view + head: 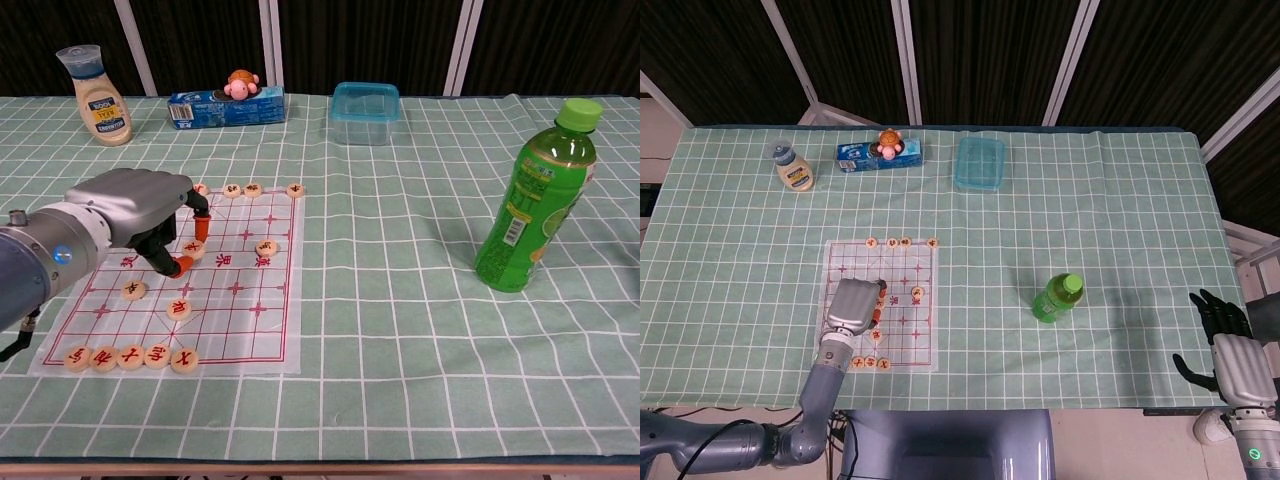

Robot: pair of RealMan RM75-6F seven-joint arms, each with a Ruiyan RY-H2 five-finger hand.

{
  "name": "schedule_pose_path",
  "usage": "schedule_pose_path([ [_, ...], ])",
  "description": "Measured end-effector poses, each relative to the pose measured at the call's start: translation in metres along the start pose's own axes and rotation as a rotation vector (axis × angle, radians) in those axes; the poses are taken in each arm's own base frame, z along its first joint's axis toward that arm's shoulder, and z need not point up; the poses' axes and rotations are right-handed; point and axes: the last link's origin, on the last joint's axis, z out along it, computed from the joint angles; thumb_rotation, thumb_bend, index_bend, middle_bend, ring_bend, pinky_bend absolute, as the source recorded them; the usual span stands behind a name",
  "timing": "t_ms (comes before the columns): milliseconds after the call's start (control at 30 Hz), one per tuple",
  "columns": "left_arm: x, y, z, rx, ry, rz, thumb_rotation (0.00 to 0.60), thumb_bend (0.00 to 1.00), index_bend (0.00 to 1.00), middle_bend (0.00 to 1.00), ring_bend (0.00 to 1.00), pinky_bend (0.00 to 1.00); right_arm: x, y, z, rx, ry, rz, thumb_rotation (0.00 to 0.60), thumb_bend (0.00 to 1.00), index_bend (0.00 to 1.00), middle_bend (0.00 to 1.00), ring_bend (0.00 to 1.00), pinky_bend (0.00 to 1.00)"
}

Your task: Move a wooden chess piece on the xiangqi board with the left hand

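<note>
Left hand (135,215) hangs over the board (262,300), fingertips (200,225) narrowed on a mid-board piece (192,248); they pinch it. Carrying step, I judge: next, setting it down. Right hand (1230,355), at 4 o'clock, idles wide.

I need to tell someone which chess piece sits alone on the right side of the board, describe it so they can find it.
Find the xiangqi board on the green checked tablecloth, left of the green bottle. The lone piece lies mid-board near the right edge. Unlike the rows along the near and far edges, it has no piece right beside it.
</note>
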Motion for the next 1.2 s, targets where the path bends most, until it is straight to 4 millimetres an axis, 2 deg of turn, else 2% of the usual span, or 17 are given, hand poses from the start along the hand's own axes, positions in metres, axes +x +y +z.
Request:
schedule_pose_path([
  [367, -0.009, 0.010, 0.005, 0.003, -0.014, 0.016, 0.600, 0.35, 0.49, 1.00, 0.99, 0.99, 0.000, 0.001, 0.001, -0.006, -0.006, 0.010, 0.600, 0.36, 0.00, 0.00, 0.00, 0.00],
  [1200, -0.015, 0.006, 0.006, 0.018, -0.022, 0.025, 0.600, 0.35, 0.49, 1.00, 0.99, 0.99, 0.000, 0.000, 0.001, -0.005, -0.010, 0.014, 0.600, 0.36, 0.00, 0.00, 0.00, 0.00],
])
